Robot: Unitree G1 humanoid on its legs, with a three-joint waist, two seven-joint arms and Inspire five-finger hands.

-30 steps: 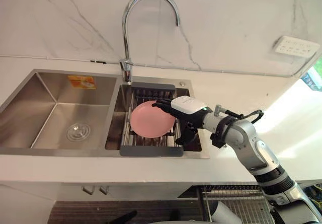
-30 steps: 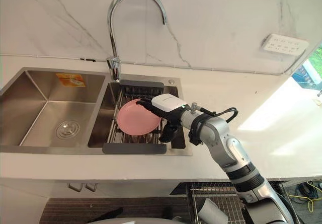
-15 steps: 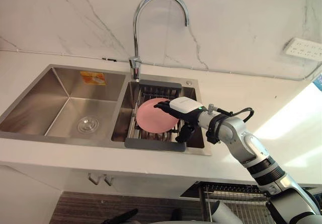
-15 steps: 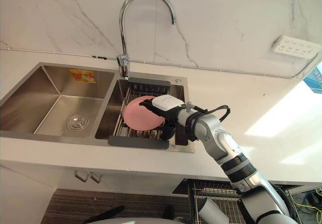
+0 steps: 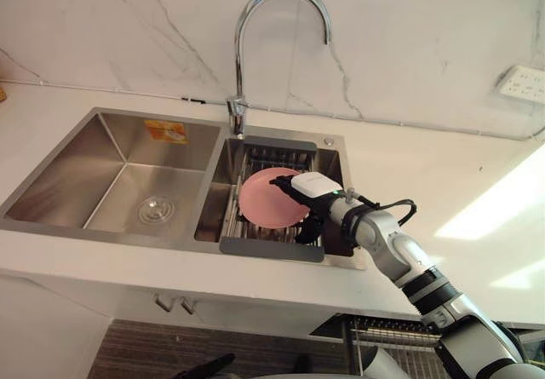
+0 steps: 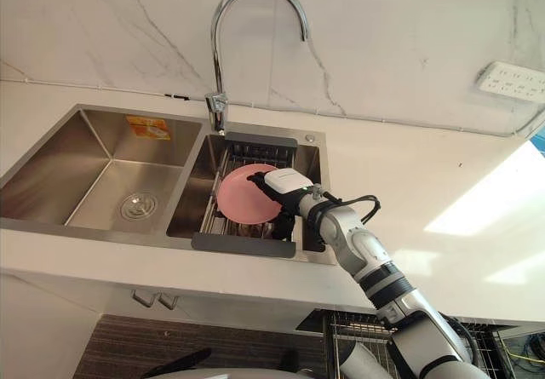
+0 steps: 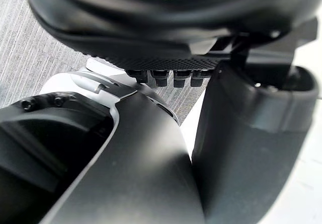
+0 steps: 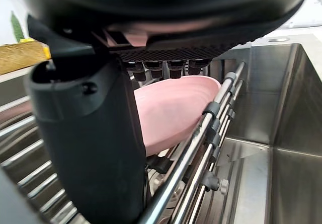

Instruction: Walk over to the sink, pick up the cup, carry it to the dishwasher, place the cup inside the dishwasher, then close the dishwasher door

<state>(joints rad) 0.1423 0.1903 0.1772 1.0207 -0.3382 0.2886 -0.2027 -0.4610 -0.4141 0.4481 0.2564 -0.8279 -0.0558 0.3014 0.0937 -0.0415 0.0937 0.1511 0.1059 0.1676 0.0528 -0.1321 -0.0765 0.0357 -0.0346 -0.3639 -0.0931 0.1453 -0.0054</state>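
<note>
A white marble wall (image 5: 409, 38) with a socket strip (image 5: 524, 81) rises behind the white bench (image 5: 443, 166), which carries a two-bowl steel sink (image 5: 128, 153) under a tall curved faucet (image 5: 238, 55). The right bowl holds a grey drain rack (image 5: 271, 249), and a pink plate (image 5: 266, 202) stands tilted in it. No cup can be made out; the plate is what the arm reaches for.

The right robot hand (image 5: 308, 187) lies on the plate's right side. It is spread wide, its fingers reaching almost straight over the upper rim and the thumb pointing down beside the right rim, so the rim sits in the gap between them.

Against a second ago the whole view has shifted: the sink sits further right. The plate keeps its place in the rack and the hand has moved lower.

The left robot hand (image 7: 151, 32) hangs over grey floor, fingers relaxed and holding nothing.
</note>
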